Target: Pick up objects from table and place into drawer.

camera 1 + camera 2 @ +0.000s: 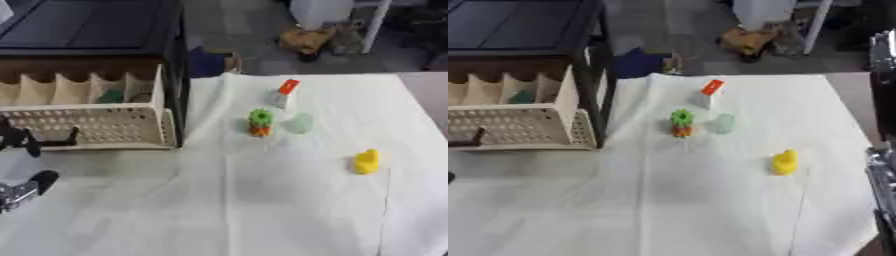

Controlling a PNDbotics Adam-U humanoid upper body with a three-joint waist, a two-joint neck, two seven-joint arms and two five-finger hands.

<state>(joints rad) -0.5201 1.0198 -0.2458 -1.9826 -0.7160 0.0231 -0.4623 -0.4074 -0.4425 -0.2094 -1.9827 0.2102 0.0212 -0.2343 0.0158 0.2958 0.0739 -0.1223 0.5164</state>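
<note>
Drawer (87, 125) pulled open for loading; yellow toy (367, 161), green-topped toy (260, 122) on table (262, 210), ungrasped. Left hand (22, 192) idle; grip state indiscernible.

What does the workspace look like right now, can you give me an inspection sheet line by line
Surface: white cloth, creased.
Job's things: yellow toy; green-topped orange toy; pale green object; white box with red top; open cream drawer with dividers, a green item inside.
Clutter: nothing seen.
Hands: left hand at lower left edge, fingers unclear; right hand at right edge.
Cables: nothing seen.
Surroundings: grey floor; black cabinet top.
</note>
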